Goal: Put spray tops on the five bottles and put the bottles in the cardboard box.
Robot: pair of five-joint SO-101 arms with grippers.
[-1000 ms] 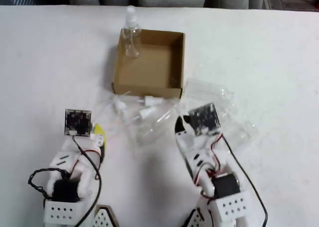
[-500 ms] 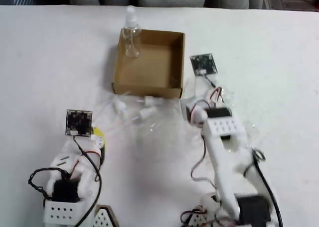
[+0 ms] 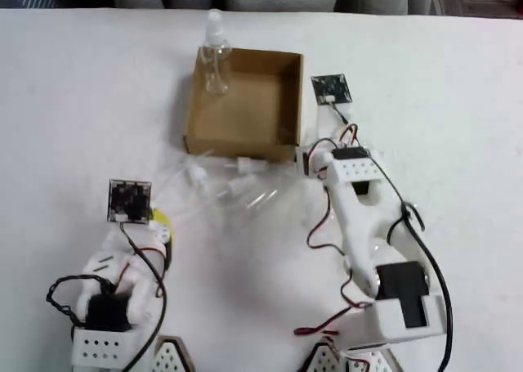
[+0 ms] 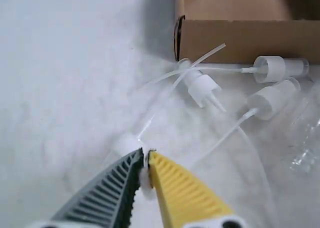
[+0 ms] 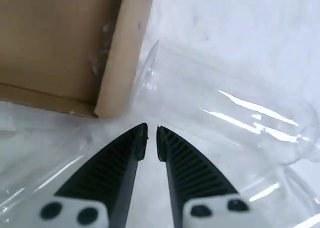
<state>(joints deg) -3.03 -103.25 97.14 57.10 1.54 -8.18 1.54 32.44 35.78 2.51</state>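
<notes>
Cardboard box (image 3: 241,150) holds one capped bottle (image 3: 216,57) (upright, far corner). Left gripper (image 4: 145,160) pinches a spray top (image 4: 126,144); right gripper (image 5: 151,137), nearly closed on nothing, hangs by the box.

white counter (image 3: 82,102), cardboard box (image 3: 241,149) near the middle of its far edge, loose spray tops (image 3: 245,166) and clear bottles (image 4: 305,138) lying just before it

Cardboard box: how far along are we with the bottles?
Done: one capped bottle stands in a far corner of the cardboard box. In hand: the left gripper is shut on a white spray top. Left: other spray tops and clear bottles lie before the box; the right gripper, shut, hovers there holding nothing.
</notes>
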